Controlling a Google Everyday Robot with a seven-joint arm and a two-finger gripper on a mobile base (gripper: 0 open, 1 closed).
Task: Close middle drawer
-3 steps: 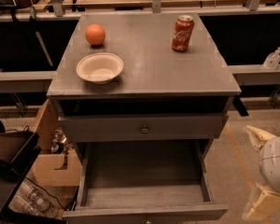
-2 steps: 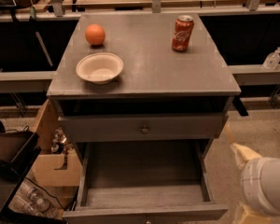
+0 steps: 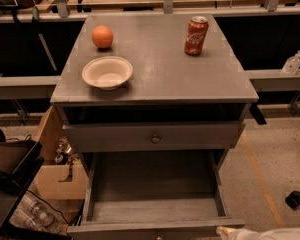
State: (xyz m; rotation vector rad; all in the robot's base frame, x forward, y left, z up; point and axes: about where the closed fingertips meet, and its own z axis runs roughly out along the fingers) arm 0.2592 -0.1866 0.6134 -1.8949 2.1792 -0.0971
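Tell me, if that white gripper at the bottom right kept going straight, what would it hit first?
Probably the open drawer, at its front's right end. The gripper peeks in at the bottom edge, its tip pointing left toward that front; depth is unclear.

We read only one marking. A red drinks can (image 3: 196,35) stands upright at the far right of the grey cabinet top (image 3: 160,64). White flowing script runs lengthwise along its side, from the base up towards the silver lid. The script has the look of the Coca-Cola mark, but we cannot make out single letters. Further right, beyond the cabinet, a small clear bottle (image 3: 293,63) stands on a ledge, and any label on it is too small for us to read. The gripper (image 3: 262,233) shows as a white shape at the near right edge and carries no lettering we can read.
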